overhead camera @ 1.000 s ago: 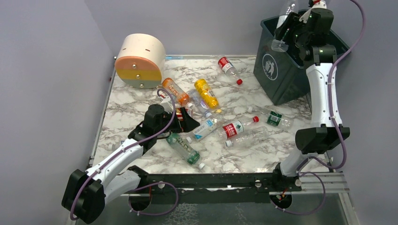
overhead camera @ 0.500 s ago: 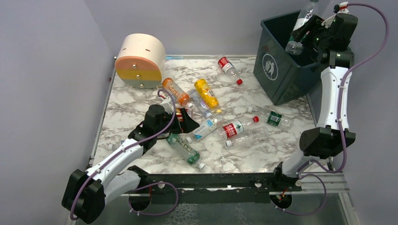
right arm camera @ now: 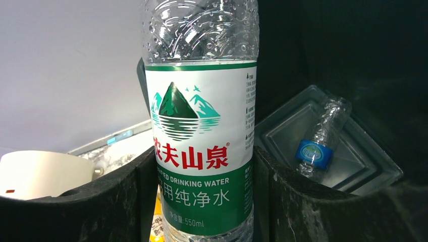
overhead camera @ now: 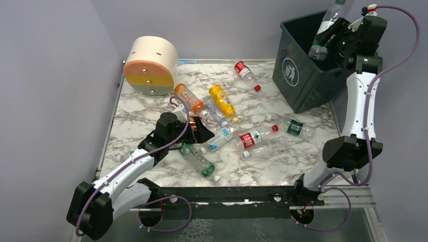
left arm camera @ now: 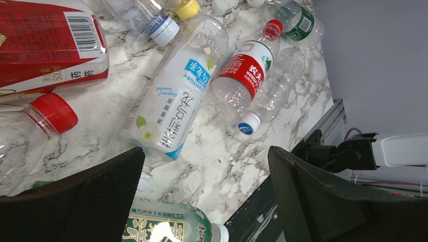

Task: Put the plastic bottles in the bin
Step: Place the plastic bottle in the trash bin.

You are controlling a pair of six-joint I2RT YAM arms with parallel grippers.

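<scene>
Overhead, our right claw point(overhead camera: 327, 38) held a bottle point(overhead camera: 331, 15) above the bin point(overhead camera: 298, 80). From the left wrist, our left claw point(left arm camera: 204, 156) gaped empty over bottles point(left arm camera: 174, 101) on the worktop point(left arm camera: 108, 108). From the right wrist, fingers point(right arm camera: 313, 201) were opening around the bottle to release it.

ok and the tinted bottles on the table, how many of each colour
orange bottle: 1
yellow bottle: 1
green bottle: 1
total: 3
</scene>
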